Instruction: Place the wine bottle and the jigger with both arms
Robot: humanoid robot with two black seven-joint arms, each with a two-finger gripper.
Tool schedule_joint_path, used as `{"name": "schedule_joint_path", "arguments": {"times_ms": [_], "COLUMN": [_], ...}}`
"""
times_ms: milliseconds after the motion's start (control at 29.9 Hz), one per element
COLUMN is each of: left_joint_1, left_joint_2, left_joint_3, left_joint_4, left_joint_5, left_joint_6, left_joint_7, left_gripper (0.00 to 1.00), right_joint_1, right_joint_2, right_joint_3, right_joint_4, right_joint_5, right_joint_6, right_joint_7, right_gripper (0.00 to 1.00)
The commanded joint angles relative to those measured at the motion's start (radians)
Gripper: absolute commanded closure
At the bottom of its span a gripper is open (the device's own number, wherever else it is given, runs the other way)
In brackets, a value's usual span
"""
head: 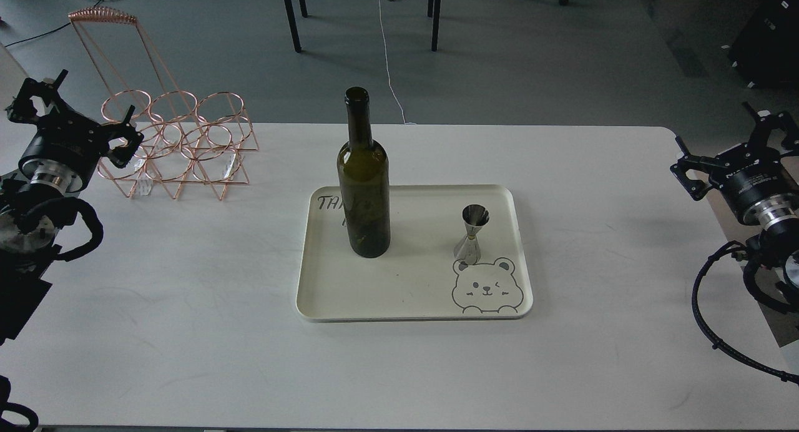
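Note:
The wine bottle [364, 188] is dark olive-green and stands upright on the left half of a cream tray [412, 294] at the table's middle. On the tray's right half the small steel jigger [472, 233] stands upright, just above a printed bear face. My left gripper [75, 117] hovers at the far left edge of the table, open and empty, well away from the bottle. At the far right edge my right gripper [730, 146] is also open and holds nothing, far from the jigger.
A copper wire bottle rack [178, 148] stands at the back left of the white table [187, 307], right beside my left gripper. Dark table legs [291, 17] and cables lie on the floor beyond the far edge.

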Motion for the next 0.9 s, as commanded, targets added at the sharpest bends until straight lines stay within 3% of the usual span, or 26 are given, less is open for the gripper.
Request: {"name": "schedule_joint_path", "arguments": {"times_ms": [0,268,368,736,870], "left_joint_1": [0.000,0.000,0.000,-0.016,-0.014], "left_joint_2": [0.003,0.005,0.008,0.022,0.019], "left_joint_3": [0.002,0.009,0.006,0.011,0.014], "left_joint_4": [0.000,0.000,0.000,0.011,0.012], "left_joint_5": [0.001,0.003,0.007,0.012,0.012], "left_joint_6": [0.000,0.000,0.000,0.000,0.000], "left_joint_7": [-0.001,0.000,0.000,0.005,0.005], "left_gripper": [0.01,0.01,0.01,0.01,0.01], "right_joint_1": [0.003,0.007,0.009,0.000,-0.002], "right_joint_2": [0.000,-0.006,-0.070,-0.337,-0.379], "right_joint_3": [0.001,-0.004,-0.010,-0.012,-0.013], "right_joint_4": [0.000,0.008,0.031,0.451,0.643], "right_joint_5": [0.000,-0.005,-0.017,-0.354,-0.561], "right_joint_6": [0.000,0.000,0.000,0.000,-0.152], "right_joint_7": [0.001,0.001,0.001,0.003,0.004], "right_gripper": [0.00,0.00,0.00,0.01,0.01]}}
